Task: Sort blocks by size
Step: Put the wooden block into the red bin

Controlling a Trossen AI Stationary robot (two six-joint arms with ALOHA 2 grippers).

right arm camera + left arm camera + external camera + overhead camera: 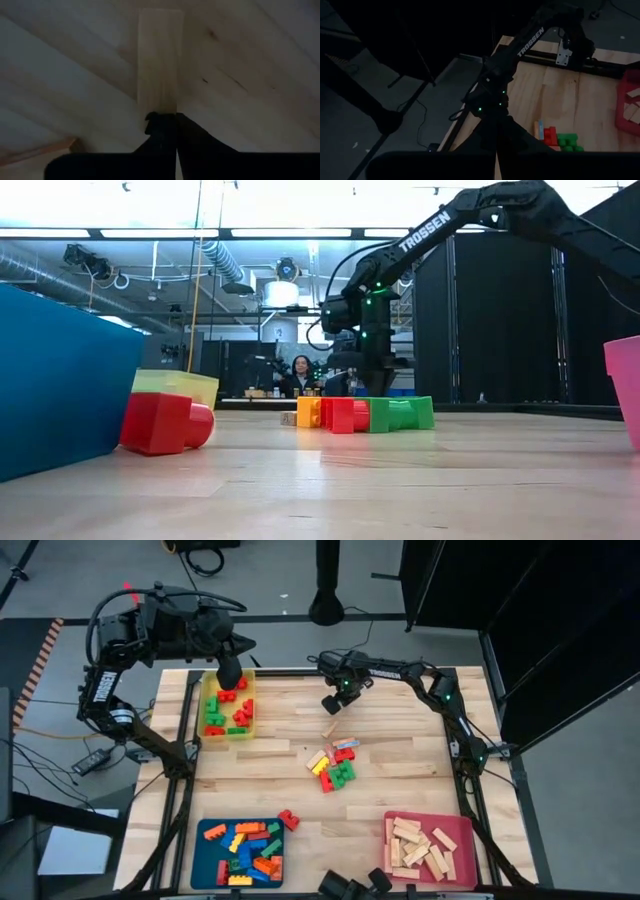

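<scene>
The right end effector [331,705] hangs over the far middle of the tabletop [400,755], its fingers pressed together at the near end of a pale wooden bar [157,60] whose long axis runs straight out ahead of them; they do not pinch it. The bar lies just beyond the central cluster of blocks [332,766], well apart from the pink tray [462,830] of wooden bars at the near right corner. The left end effector [229,670] waits over the yellow tray [249,710], closed and farther from the bar.
</scene>
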